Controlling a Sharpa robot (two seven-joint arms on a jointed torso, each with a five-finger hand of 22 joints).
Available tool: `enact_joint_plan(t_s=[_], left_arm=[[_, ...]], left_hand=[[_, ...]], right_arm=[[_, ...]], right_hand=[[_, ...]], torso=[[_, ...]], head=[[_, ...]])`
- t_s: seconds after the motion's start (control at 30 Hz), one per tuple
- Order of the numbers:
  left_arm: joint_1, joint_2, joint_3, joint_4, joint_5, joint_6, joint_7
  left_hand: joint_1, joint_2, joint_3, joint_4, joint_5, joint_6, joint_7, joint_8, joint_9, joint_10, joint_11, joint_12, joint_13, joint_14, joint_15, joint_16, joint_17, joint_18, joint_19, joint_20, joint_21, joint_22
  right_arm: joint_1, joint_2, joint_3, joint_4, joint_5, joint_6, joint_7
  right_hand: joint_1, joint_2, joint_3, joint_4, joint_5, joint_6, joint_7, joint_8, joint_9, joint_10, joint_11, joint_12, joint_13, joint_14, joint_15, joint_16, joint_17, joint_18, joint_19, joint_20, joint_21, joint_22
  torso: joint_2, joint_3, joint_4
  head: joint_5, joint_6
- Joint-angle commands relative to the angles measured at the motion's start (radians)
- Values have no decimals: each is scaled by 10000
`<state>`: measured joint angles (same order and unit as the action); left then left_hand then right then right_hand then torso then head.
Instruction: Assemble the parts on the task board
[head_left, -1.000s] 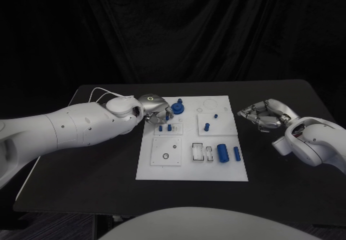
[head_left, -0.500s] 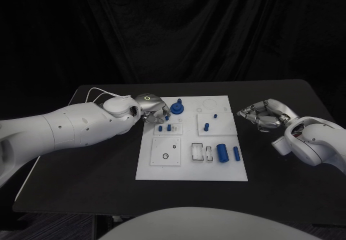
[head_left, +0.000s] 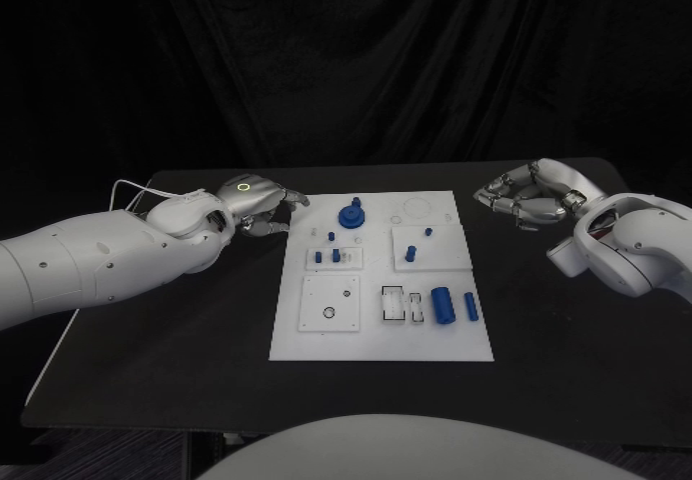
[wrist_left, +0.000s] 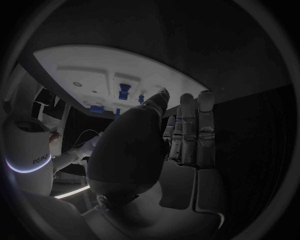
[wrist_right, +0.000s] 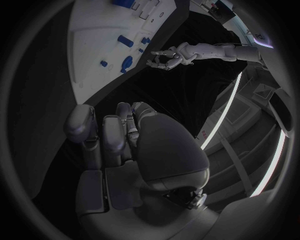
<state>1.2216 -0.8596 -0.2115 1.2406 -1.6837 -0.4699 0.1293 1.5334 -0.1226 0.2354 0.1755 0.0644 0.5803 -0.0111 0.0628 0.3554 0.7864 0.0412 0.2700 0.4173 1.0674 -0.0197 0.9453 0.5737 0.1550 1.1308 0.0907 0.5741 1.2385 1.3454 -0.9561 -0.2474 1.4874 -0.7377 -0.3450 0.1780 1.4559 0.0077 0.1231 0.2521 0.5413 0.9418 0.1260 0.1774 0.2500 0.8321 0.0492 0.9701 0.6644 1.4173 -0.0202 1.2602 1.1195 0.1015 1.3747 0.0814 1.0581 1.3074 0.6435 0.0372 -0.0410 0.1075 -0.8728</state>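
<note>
Board (head_left: 382, 330) mid-counter (head_left: 173, 360), parts (head_left: 444, 305) within both hands' reach. Left hand (head_left: 264, 209) beside board, fingers curled, empty. Right hand (head_left: 531, 196) apart, fingers curled, empty.

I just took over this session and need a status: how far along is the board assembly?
Partly done. A round blue part and small blue pegs stand in the white task board. Nothing is in hand: the left hand and right hand sit off the board, holding nothing. Two blue cylinders lying near the board's right edge look unplaced.
</note>
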Motion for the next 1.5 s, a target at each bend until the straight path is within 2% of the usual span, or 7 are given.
enact_joint_plan(t_s=[0.03,0.17,0.33,0.5,0.7,1.07,1.5], left_arm=[[71,-287,13,308,1018,-1140,1],[103,-696,8,648,2283,-1361,217],[116,-1193,4,1226,4498,-1663,1538],[120,-1731,1,2173,9355,-1120,4578],[114,-1864,1,2807,14536,1161,6657],[14,-2140,2,3770,17294,4255,7702],[-36,-2129,1,4021,17499,5185,7582]], left_hand=[[452,-223,-198,605,132,-1943,-138,-199,-1283,-546,74,88,77,-228,104,-1193,-564,234,-193,65,-985,-320],[871,-382,-501,1155,243,-3067,362,-268,-2092,-1001,440,178,30,-328,370,-1896,-800,195,-339,268,-1601,-471],[682,118,-641,964,479,-1984,898,-157,-2067,-1756,851,547,-155,-2535,1339,-4455,-1964,-171,-2670,845,-3443,-1112],[-194,1221,-935,1078,2168,259,1809,127,-1882,-2896,990,709,-1021,-4719,1904,-6070,-3264,-405,-5227,1163,-5194,-2862],[-761,1859,-1160,1145,4014,-361,1388,-72,-2263,-5425,697,-175,-2308,-8298,1844,-7822,-4744,-510,-8228,1112,-5223,-5620],[-2399,3147,-3426,1164,3219,-2801,732,-259,-3059,-7385,-128,-1129,-3785,-10586,1405,-9304,-5682,-180,-10977,972,-5542,-10705],[-1667,3449,-4097,1005,3501,-3008,887,-255,-3145,-7457,280,-958,-3892,-10532,1876,-9237,-5657,-44,-10870,1572,-5489,-10713]], right_arm=[[232,109,-3,34,-840,269,-927],[403,322,-2,-6,-1135,711,-1296],[451,649,-2,-108,-2294,1298,-1582],[417,1088,-2,-199,-4866,1397,-2115],[383,1456,-1,-298,-6910,1517,-2867],[96,1653,0,-539,-8279,1307,-3184],[-320,1704,0,-812,-8383,1100,-3186]], right_hand=[[167,-25,53,-53,-68,-309,86,68,39,-291,102,-352,-247,-171,46,-168,-211,90,-182,63,-302,877],[270,-95,118,-46,-141,-606,199,118,57,-523,198,-692,-553,-360,151,-383,-507,166,-375,155,-741,751],[637,-236,298,-275,-430,-890,373,198,56,-1207,417,-1524,-1176,-657,332,-659,-892,247,-641,296,-1306,595],[1068,-605,1151,-665,-1839,-1345,471,207,-56,-2202,740,-2669,-2088,-1112,599,-828,-1241,339,-1002,542,-1867,504],[962,-1105,1721,-1037,-2068,-1783,227,-21,-243,-2925,891,-3273,-2650,-1543,633,-1012,-1656,446,-1356,613,-2432,445],[658,-1194,2023,-1414,-1694,-1717,200,-165,-347,-3334,957,-3540,-3092,-1718,653,-1019,-1871,479,-1467,638,-2680,470],[346,-1271,2380,-1747,-1163,-1433,184,-162,-314,-3048,938,-3469,-3355,-1712,653,-924,-1918,467,-1420,633,-2601,596]], torso=[[-5,-28,-17],[6,-56,32],[22,-116,83],[54,-312,339],[111,-446,479],[296,-729,838],[521,-893,1012]], head=[[103,2],[131,2],[75,2],[-304,2],[-472,2],[-1021,112],[-1278,345]])
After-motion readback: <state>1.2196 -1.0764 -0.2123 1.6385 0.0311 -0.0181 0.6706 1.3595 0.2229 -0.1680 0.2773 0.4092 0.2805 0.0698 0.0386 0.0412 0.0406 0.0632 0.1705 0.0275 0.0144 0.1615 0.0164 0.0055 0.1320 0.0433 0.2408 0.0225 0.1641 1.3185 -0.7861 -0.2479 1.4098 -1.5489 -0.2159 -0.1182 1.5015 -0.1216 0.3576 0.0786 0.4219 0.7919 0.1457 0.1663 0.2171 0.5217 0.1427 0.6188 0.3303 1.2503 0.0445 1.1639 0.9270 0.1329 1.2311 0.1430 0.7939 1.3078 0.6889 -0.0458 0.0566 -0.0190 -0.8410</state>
